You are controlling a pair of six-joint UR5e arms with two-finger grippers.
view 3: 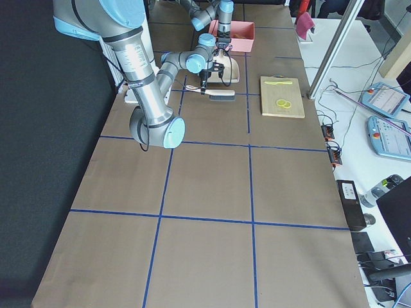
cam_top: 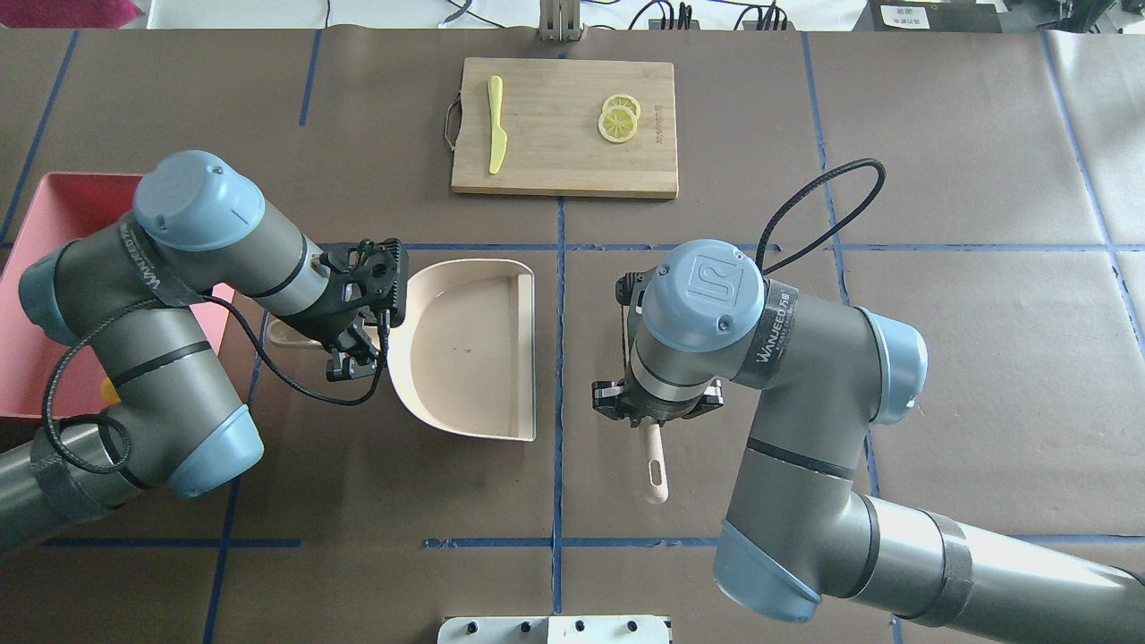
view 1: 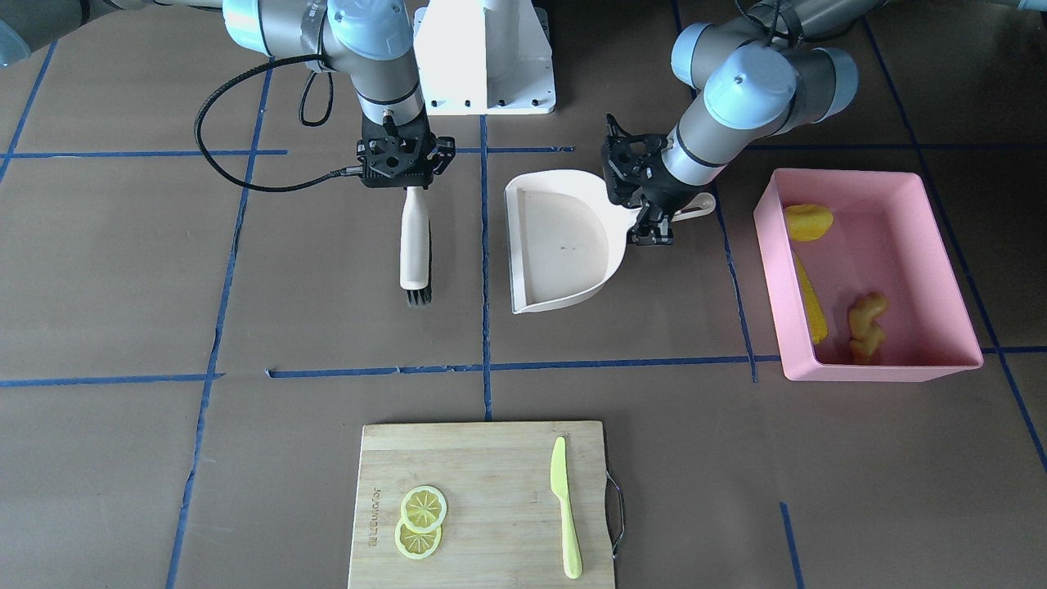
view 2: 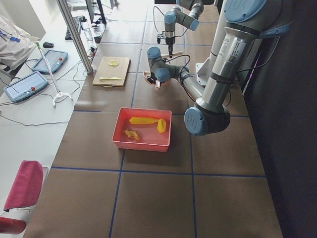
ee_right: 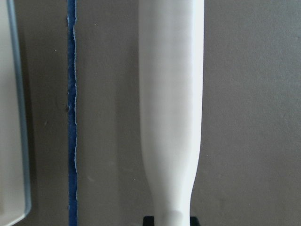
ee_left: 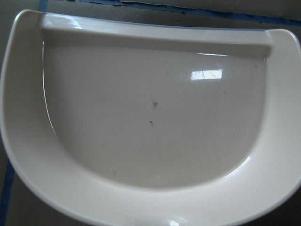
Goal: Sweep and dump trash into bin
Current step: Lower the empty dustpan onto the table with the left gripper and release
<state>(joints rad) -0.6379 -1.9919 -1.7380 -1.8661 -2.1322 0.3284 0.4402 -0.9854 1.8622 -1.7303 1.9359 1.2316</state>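
1. The bin (view 1: 867, 372) stands on the table (view 1: 123, 286) on the outer, left-hand side of the left claw (view 1: 652, 236), near it but apart. All three items for disposal lie inside: yellow lump (view 1: 808, 221), corn cob (view 1: 810, 298), ginger root (view 1: 867, 325).
2. The left claw sits at the handle end of the dustpan (view 1: 564, 245). The pan is held off the table, empty, its open lip turned towards the right claw. The fingers are pinching the handle.
3. The right claw (view 1: 409, 182) hangs over the brush (view 1: 415, 245), a finger close on either side of the handle. They bear on it. The brush's long axis runs away from the robot's base, parallel to the pan's lip, with the bristles at the far end.
4. Assessment: dumping appears complete. Should anything more go in, the left arm is the nearer to the bin. What remains, in my judgement, is parting from both tools, lifting straight up along neither handle's axis.
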